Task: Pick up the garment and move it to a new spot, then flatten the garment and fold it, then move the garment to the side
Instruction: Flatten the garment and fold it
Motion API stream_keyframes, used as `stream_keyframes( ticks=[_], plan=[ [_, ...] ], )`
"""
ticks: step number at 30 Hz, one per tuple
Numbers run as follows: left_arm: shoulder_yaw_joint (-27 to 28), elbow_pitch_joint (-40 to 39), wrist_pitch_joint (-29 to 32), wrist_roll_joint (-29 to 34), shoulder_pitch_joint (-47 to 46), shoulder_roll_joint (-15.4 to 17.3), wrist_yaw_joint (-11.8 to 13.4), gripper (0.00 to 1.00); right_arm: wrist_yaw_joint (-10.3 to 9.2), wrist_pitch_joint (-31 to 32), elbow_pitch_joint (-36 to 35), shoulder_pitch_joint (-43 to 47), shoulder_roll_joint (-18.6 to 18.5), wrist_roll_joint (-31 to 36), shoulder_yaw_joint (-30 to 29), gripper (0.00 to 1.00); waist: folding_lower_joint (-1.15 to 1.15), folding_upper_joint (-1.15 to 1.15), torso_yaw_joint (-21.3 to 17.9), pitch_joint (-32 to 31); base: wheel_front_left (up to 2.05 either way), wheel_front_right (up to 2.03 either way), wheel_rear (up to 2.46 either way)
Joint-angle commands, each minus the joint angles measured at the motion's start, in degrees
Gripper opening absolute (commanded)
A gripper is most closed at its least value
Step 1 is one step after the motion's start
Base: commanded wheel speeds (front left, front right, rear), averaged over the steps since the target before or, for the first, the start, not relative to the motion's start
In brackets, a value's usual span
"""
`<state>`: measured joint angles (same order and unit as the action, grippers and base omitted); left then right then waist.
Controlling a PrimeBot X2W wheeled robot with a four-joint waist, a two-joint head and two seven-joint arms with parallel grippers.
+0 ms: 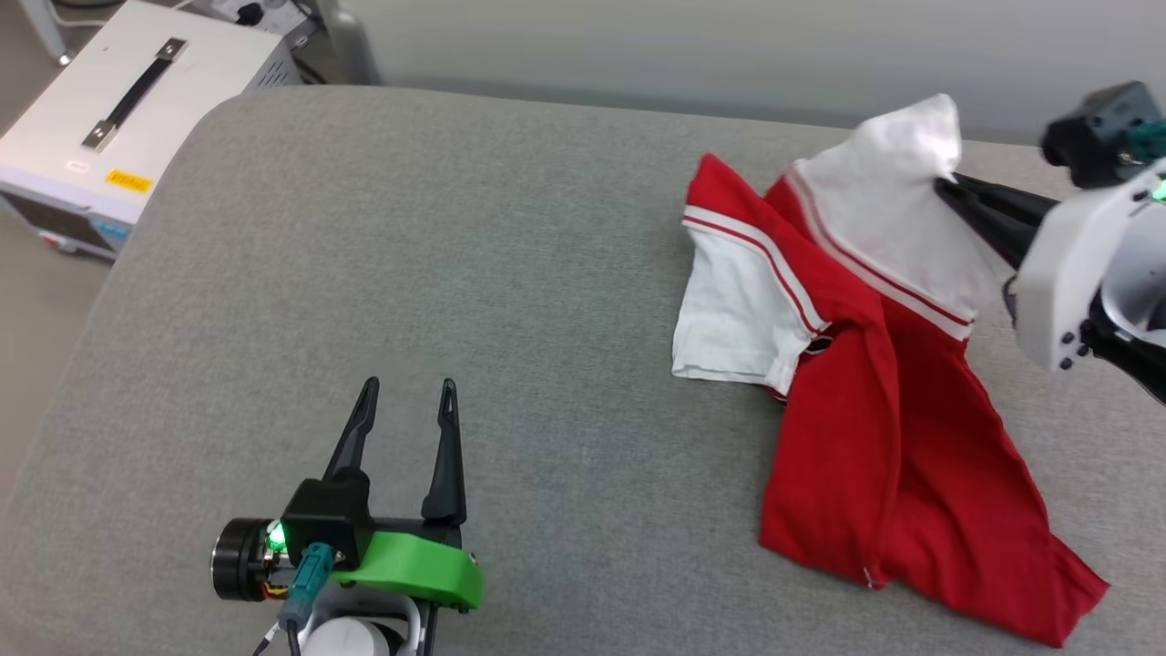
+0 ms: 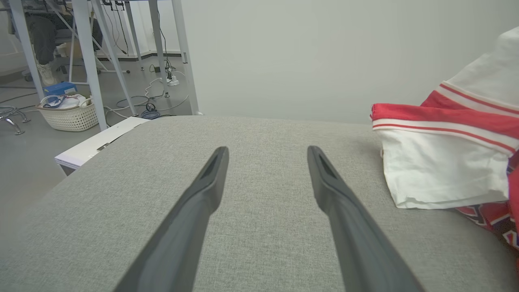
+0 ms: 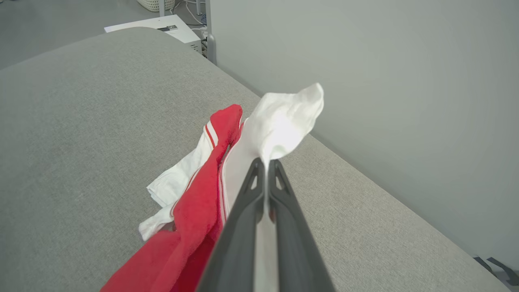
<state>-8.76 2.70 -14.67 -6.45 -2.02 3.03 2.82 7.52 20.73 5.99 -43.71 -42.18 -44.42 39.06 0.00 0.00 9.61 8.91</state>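
Head view, starting at the left: a white box with a black handle stands on the floor beside the rounded corner of the grey padded table. At the lower left, the left gripper is over a bare part of the table. Its two dark fingers stand apart with nothing between them, and the left wrist view shows the same wide gap with grey surface inside it.

Well apart from it, on the right part of the table, is the garment, a red T-shirt with white sleeves and red-and-white striped trim. Its red body lies crumpled in long folds toward the near right edge. The flat sleeve rests on the table at its left side. The raised sleeve is lifted above the table.

At the far right, the right gripper comes in from the side, with its fingers pressed together on the raised sleeve. In the right wrist view the white cloth stands out past the closed fingertips, and the red part hangs to their left.
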Motion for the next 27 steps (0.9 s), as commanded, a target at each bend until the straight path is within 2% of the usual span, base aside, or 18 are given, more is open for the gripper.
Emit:
stream_keyframes(
  ticks=[1,9,16,20,27],
  plan=[
    [0.2,0.0,-0.3,0.4,0.8,-0.1,-0.1,1.0,-0.03,-0.6,0.5,2.6,-0.1,0.5,-2.3,0.0,0.0,0.0,-2.2,-1.6,0.0,0.0,0.0],
    [-0.2,0.1,-0.3,0.3,1.0,-0.1,-0.2,1.0,-0.03,-2.9,8.2,17.0,1.1,2.0,-17.8,0.0,0.0,0.0,-3.7,-1.4,0.0,0.0,0.0],
    [0.4,0.3,-0.3,0.7,1.1,-0.1,-0.5,1.0,-0.03,-4.7,17.2,26.6,3.9,2.3,-30.1,0.0,0.0,0.0,-4.5,-0.7,0.0,0.0,0.0],
    [0.4,0.3,-0.3,0.7,0.7,-0.1,-0.6,1.0,-0.03,-4.5,23.9,29.9,6.4,3.0,-34.2,0.0,0.0,0.0,-4.7,-0.2,0.0,0.0,0.0],
    [0.7,0.5,-0.3,0.9,-0.1,-0.1,-1.0,1.0,-0.03,-4.2,33.8,32.4,10.1,4.7,-36.4,0.0,0.0,0.0,-4.5,0.6,0.0,0.0,0.0]
  ],
)
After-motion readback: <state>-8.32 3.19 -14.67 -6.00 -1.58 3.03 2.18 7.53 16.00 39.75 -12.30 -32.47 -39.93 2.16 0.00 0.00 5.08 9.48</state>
